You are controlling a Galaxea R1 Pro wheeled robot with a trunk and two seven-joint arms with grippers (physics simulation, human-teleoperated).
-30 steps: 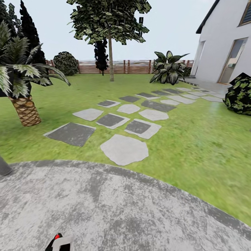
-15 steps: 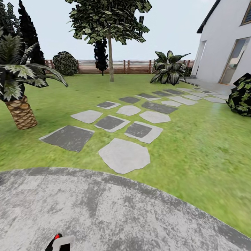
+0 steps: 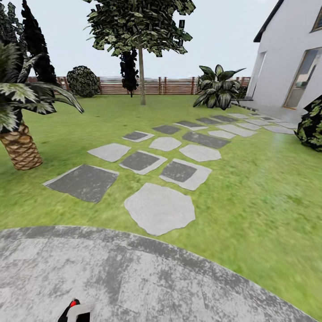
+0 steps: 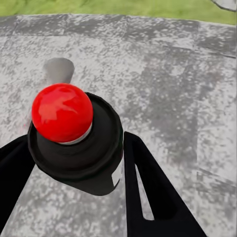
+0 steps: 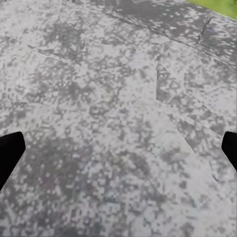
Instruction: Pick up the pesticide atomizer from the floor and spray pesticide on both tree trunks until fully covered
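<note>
My left gripper (image 4: 79,170) is shut on the pesticide atomizer (image 4: 74,133), a dark bottle with a round red top held between the black fingers (image 4: 148,192). The atomizer's red top (image 3: 72,304) also peeks in at the lower edge of the head view. Below it lies the mottled grey stone floor (image 3: 147,277). One tree with a slim bare trunk (image 3: 142,76) stands far off across the lawn, near the fence. My right gripper (image 5: 118,153) is open over the paving, with nothing between its fingertips.
Flat grey stepping stones (image 3: 159,208) lead across the lawn (image 3: 250,188) toward a white house (image 3: 286,58). A scaly palm (image 3: 19,147) stands at the left. A slatted fence (image 3: 179,85), round bushes (image 3: 83,81) and a broad-leafed plant (image 3: 218,87) line the back.
The whole head view has shifted: the paving edge, stepping stones and palm sit lower and nearer, so the camera has moved forward. The atomizer stays in my left gripper.
</note>
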